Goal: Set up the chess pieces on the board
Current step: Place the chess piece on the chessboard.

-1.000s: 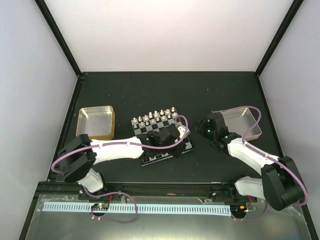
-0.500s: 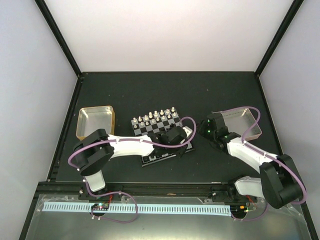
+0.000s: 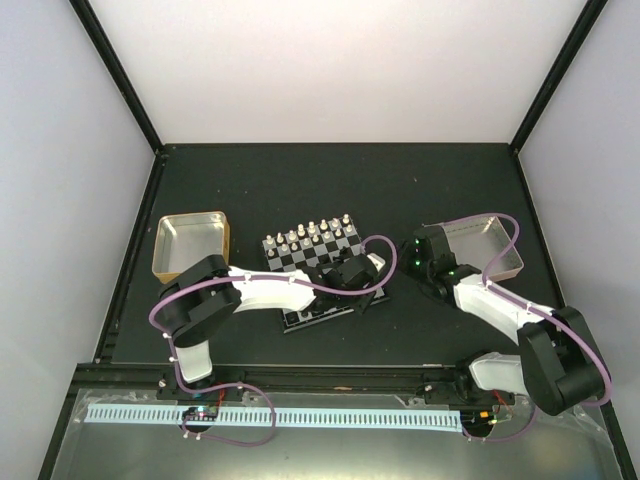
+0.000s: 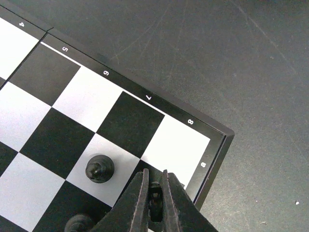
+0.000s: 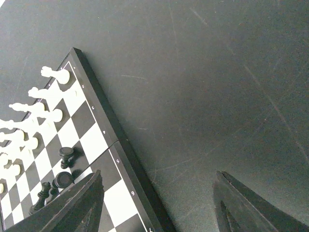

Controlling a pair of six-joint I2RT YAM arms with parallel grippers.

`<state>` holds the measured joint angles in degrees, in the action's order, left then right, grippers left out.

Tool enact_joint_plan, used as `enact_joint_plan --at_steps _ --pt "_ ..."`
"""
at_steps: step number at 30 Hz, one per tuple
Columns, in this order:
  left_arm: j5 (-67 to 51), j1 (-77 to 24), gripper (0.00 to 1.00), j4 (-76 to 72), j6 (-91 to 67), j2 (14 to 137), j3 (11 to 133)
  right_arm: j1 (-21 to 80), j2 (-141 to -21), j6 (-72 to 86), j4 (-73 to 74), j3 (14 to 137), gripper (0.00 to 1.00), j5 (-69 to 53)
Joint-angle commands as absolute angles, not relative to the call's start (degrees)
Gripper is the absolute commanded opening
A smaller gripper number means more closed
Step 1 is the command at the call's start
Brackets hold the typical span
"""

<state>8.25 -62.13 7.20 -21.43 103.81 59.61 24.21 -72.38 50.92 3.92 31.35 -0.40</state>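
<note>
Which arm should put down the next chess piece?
Left. The left gripper pinches a black piece right above the board corner. The right gripper hangs open and empty beside the board.

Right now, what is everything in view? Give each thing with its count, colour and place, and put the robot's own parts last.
board: one, black and pale checks, middle of the table.
white chess pieces: too small to count, white, lined up along the board's far edge.
black chess pieces: at least three standing, black, near right part of the board; one more held between the left gripper's fingers.
metal trays: two, silvery, one left of the board, one right of it.
table: one, black, under everything.
left gripper: shut on a black piece, over the board's corner.
right gripper: open, above bare table right of the board.
</note>
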Motion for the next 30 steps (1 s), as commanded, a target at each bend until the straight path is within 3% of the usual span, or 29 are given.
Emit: enact_joint_plan --at_steps 1,8,15,30 --pt "8.82 -62.49 0.09 7.29 -21.53 104.59 61.43 23.64 -73.02 50.54 3.37 31.37 0.62 -0.99" --pt "8.53 -62.49 0.18 7.67 -21.49 103.49 61.85 23.56 -73.39 50.37 3.08 31.55 0.62 -1.96" --pt "8.29 -62.45 0.22 8.79 -21.42 101.35 62.61 23.60 -73.10 49.58 3.34 31.82 0.62 -2.60" --pt "8.92 -58.53 0.36 11.19 -23.83 85.94 58.44 23.77 -72.21 40.76 6.55 34.81 0.62 -8.69"
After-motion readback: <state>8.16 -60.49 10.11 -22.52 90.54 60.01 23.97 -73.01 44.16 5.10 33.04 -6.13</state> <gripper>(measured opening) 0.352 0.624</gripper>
